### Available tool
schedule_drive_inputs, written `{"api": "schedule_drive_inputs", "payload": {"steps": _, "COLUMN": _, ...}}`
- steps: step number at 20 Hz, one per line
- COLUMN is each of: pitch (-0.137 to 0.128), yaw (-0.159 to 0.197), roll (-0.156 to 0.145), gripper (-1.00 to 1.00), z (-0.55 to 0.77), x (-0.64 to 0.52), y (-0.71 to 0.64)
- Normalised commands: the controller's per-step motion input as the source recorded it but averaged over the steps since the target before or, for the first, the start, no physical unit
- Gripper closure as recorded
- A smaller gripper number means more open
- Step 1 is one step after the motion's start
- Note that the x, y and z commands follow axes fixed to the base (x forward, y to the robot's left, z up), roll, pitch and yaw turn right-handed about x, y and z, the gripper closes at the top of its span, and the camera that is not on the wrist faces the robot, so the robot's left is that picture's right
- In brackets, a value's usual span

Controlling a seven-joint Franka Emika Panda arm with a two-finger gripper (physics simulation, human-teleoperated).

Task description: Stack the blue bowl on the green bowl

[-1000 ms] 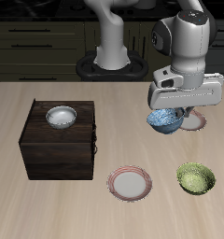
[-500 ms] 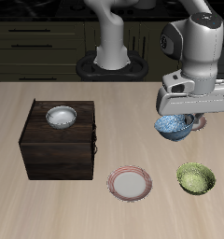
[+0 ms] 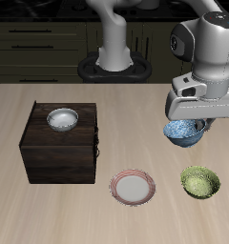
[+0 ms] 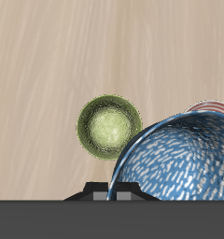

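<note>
Even, soft overhead light, faint shadows on the table [image 3: 21,110], sharp renders without glare or blur.

From where I stand, no lettering, labels, brands or numbers can be read on anything here.

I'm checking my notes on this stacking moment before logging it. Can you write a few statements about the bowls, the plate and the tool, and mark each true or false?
1. The blue bowl is held up off the table by the tool. True.
2. The blue bowl already sits inside the green bowl. False: the green bowl sits empty on the table, nearer the front edge, with the blue bowl apart from it in the air.
3. A silvery-white bowl rests on top of the dark wooden box. True.
4. The pink-rimmed plate holds the green bowl. False: the plate is bare and the green bowl stands beside it.
</note>
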Motion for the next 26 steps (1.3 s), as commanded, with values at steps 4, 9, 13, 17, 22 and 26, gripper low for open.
{"api": "schedule_drive_inputs", "payload": {"steps": 4, "pitch": -0.025, "yaw": 0.009, "roll": 0.002, "gripper": 1.00, "z": 0.08, "x": 0.18, "y": 0.11}}
{"api": "schedule_drive_inputs", "payload": {"steps": 9, "pitch": -0.002, "yaw": -0.001, "roll": 0.033, "gripper": 1.00, "z": 0.05, "x": 0.14, "y": 0.03}}
{"api": "schedule_drive_inputs", "payload": {"steps": 13, "pitch": 0.008, "yaw": -0.005, "roll": -0.006, "gripper": 1.00, "z": -0.05, "x": 0.08, "y": -0.03}}
{"api": "schedule_drive_inputs", "payload": {"steps": 17, "pitch": 0.007, "yaw": 0.015, "roll": 0.020, "gripper": 1.00, "z": -0.18, "x": 0.01, "y": 0.13}}
{"api": "schedule_drive_inputs", "payload": {"steps": 22, "pitch": 0.015, "yaw": 0.023, "roll": 0.005, "gripper": 1.00, "z": -0.18, "x": 0.11, "y": 0.10}}
{"api": "schedule_drive_inputs", "payload": {"steps": 26, "pitch": 0.013, "yaw": 0.009, "roll": 0.013, "gripper": 1.00, "z": -0.11, "x": 0.08, "y": 0.05}}
